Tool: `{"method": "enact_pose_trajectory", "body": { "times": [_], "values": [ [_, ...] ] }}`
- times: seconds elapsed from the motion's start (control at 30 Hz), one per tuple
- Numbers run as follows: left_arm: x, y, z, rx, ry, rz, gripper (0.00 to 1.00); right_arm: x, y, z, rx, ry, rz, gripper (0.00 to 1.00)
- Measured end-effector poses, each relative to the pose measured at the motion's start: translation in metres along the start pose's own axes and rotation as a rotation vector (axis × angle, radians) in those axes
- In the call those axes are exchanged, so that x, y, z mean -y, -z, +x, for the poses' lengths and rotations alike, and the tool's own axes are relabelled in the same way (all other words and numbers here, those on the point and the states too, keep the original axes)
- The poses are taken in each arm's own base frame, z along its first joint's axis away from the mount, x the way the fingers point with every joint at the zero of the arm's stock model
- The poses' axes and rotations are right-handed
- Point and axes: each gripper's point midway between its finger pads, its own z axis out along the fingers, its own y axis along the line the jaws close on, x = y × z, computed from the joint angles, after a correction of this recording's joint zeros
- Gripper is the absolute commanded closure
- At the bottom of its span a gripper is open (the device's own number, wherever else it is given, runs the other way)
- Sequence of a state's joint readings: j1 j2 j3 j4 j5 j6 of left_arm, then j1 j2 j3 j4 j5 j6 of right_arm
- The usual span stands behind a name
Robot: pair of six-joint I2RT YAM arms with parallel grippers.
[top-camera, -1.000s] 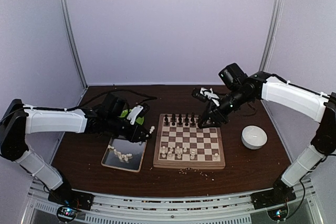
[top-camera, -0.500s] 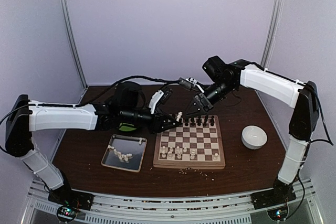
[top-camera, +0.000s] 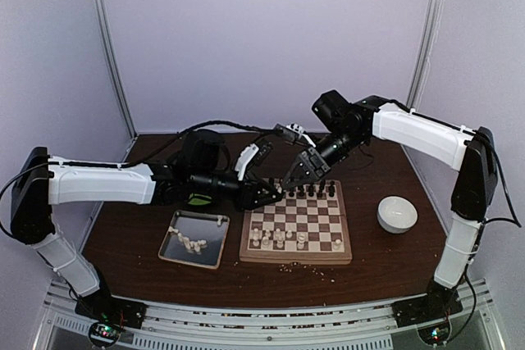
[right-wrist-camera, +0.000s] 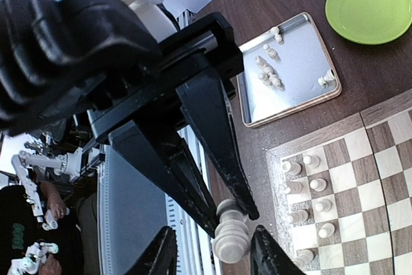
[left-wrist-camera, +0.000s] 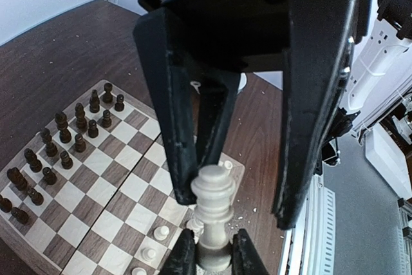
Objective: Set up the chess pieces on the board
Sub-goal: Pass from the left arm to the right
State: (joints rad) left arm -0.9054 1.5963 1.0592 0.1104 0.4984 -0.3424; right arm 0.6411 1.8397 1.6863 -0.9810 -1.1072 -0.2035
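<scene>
My left gripper (left-wrist-camera: 212, 257) is shut on the base of a tall cream-white chess piece (left-wrist-camera: 214, 205), holding it above the board (top-camera: 295, 258) near the far-left corner. My right gripper (right-wrist-camera: 215, 257) is open, its fingers (left-wrist-camera: 172, 127) straddling the piece's head (right-wrist-camera: 230, 235) without closing on it. From above, the left gripper (top-camera: 271, 194) and right gripper (top-camera: 295, 175) meet tip to tip. Dark pieces (top-camera: 308, 191) fill the far rows. White pieces (top-camera: 279, 238) stand on the near rows.
A silver tray (top-camera: 169, 239) left of the board holds several more white pieces (right-wrist-camera: 269, 72). A green plate (right-wrist-camera: 368, 8) lies behind it, and a white bowl (top-camera: 397, 213) sits right of the board. Pale crumbs (top-camera: 287, 266) dot the table in front.
Both arms swung inward and met over the board's far-left corner. The left carried the cream piece up from beside the tray; the right came over from the board's far-right side.
</scene>
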Motion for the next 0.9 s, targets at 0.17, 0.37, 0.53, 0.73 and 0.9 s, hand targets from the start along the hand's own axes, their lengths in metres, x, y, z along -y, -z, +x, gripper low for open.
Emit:
{"method": "enact_pose_trajectory", "body": {
  "times": [0.17,0.37,0.53,0.73,0.9],
  "values": [
    [0.002,-0.003,-0.001,-0.004,-0.002,0.007,0.87,-0.001,0.0,-0.002,0.009,-0.008,-0.009,0.72],
    [0.004,-0.003,-0.001,-0.005,-0.007,0.011,0.81,0.0,-0.001,-0.003,0.014,-0.01,-0.01,0.86],
    [0.002,-0.004,0.0,-0.009,-0.011,-0.003,0.71,0.003,-0.001,-0.002,0.01,-0.003,0.002,0.91],
    [-0.007,-0.003,0.004,-0.035,-0.011,-0.061,0.62,0.01,-0.002,0.002,0.002,0.018,0.03,0.91],
    [-0.022,0.007,0.011,-0.09,-0.015,-0.123,0.57,0.014,0.007,0.006,0.001,0.066,0.108,0.91]
  ]
}}
